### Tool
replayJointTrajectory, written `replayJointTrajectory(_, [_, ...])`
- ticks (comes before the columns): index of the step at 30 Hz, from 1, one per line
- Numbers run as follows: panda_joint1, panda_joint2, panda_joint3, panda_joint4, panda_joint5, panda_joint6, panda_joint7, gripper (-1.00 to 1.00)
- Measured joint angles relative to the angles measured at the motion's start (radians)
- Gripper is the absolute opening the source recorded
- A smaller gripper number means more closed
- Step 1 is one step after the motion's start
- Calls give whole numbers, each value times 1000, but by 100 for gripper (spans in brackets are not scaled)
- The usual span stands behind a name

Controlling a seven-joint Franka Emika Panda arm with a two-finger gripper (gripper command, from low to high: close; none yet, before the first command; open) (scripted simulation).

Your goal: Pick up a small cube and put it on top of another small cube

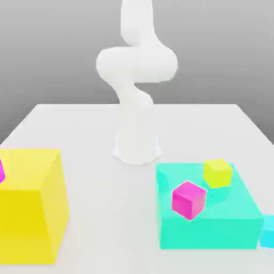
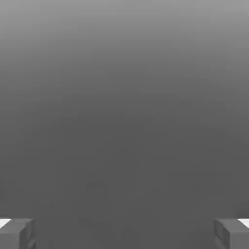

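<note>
While the arm's base is serving as the centre of a clock face laid over the exterior view, with twelve pointing up, the magenta cube [image 1: 189,200] is lying between four and five o'clock, overlapping the near edge of the green block [image 1: 208,234]. Whether it is resting on that block, one cannot tell. The cyan cube [image 1: 268,231] is sitting near four, beside the block. Farther back, the yellow cube [image 1: 218,174] is showing between one and two from the magenta one, a little apart. Toward nine, another magenta cube [image 1: 1,171] is peeking in over the large yellow block [image 1: 32,214]. Beyond them all, the white arm [image 1: 136,107] is rising toward twelve. In the hand view the tool [image 2: 124,234] is standing wide open and gripping nothing, with plain grey between its fingers, so it is probably facing away from the cubes; the coming move is likely calling for a swing down toward four.
</note>
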Motion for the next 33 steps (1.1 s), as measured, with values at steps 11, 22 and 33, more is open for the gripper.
replayJointTrajectory(11, [174, 404, 73, -15, 8, 129, -255, 0])
replayJointTrajectory(22, [343, 805, 166, -30, -57, 256, -454, 0])
replayJointTrajectory(33, [460, 1193, 147, -3, -209, 450, -480, -100])
